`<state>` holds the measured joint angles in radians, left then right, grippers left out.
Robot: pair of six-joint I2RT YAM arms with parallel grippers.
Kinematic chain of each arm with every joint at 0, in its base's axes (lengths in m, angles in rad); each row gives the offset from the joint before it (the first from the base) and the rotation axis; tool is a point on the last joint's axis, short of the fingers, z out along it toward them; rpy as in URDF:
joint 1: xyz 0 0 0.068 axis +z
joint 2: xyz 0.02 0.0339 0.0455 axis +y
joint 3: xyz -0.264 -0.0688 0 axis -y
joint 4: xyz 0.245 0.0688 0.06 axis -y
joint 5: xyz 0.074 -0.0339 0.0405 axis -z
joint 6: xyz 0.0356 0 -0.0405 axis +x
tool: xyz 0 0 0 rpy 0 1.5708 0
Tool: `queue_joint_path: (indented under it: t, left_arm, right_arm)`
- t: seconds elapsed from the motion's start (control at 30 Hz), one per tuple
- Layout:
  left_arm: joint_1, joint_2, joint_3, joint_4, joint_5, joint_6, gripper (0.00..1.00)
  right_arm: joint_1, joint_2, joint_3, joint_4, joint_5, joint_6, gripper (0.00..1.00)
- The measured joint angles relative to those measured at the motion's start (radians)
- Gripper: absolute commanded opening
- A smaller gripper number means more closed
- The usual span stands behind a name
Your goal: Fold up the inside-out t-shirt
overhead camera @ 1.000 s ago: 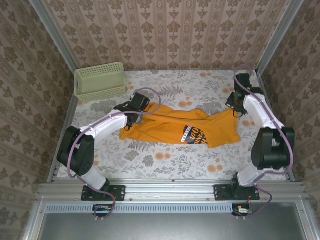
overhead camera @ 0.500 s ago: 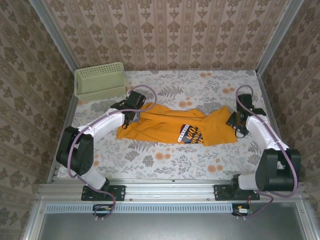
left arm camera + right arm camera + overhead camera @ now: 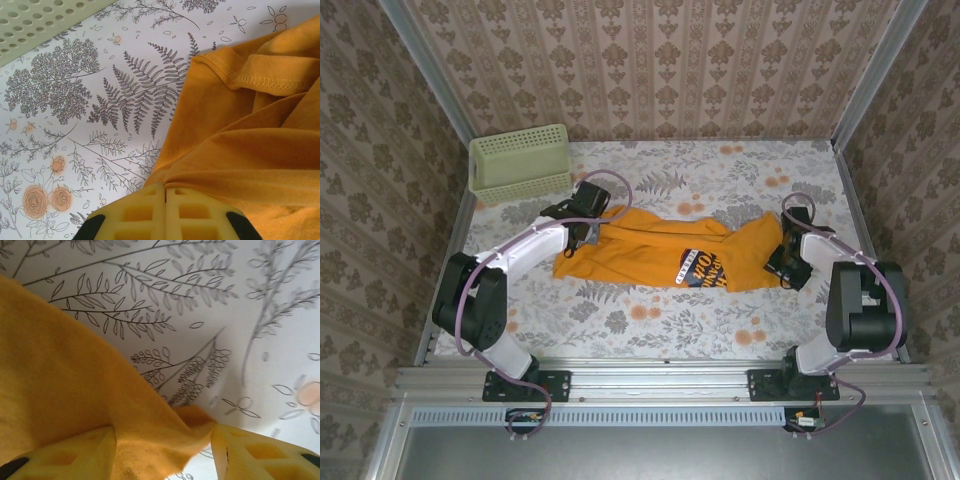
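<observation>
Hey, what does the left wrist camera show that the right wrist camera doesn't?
Left wrist, not right wrist: a corner of the pale green basket, the t-shirt with its stitched hem, and the left gripper shut on a pinch of the cloth. Right wrist, not left wrist: the right gripper open, its fingers apart with the shirt's edge lying between them. Both: orange-yellow shirt fabric lying on the leaf-and-flower printed table cover.

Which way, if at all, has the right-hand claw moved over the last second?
Yes. The right gripper came toward the arm bases, away from the table's far right corner, to the t-shirt's right end.
</observation>
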<state>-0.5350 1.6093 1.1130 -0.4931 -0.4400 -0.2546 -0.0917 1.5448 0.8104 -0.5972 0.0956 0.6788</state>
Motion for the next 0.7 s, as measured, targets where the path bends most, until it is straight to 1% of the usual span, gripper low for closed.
queue_joint_path:
  t: [0.17, 0.2, 0.27, 0.33, 0.47, 0.57, 0.7]
  left_arm:
    - [0.000, -0.002, 0.000, -0.001, 0.000, -0.003, 0.00]
    - [0.000, -0.004, 0.000, -0.001, 0.000, -0.003, 0.00]
    - [0.000, -0.013, 0.000, -0.003, 0.000, -0.003, 0.00]
    - [0.000, -0.032, 0.000, -0.013, 0.000, -0.003, 0.00]
    - [-0.002, -0.107, 0.003, -0.048, -0.010, -0.002, 0.00]
    - [-0.015, -0.196, 0.023, -0.089, -0.051, 0.005, 0.00]
    - [-0.064, -0.328, 0.090, -0.127, -0.122, 0.026, 0.00]
  right_arm:
    - [-0.002, 0.005, 0.000, 0.024, -0.014, 0.013, 0.05]
    - [-0.002, 0.001, 0.000, 0.024, -0.014, 0.016, 0.00]
    - [-0.002, -0.029, 0.000, 0.015, -0.009, 0.011, 0.00]
    - [-0.003, -0.092, 0.000, -0.002, 0.008, 0.013, 0.00]
    - [-0.012, -0.334, 0.034, -0.100, 0.059, 0.013, 0.00]
    - [-0.018, -0.510, 0.155, -0.201, 0.109, 0.006, 0.00]
    - [-0.022, -0.677, 0.420, -0.330, 0.182, -0.001, 0.00]
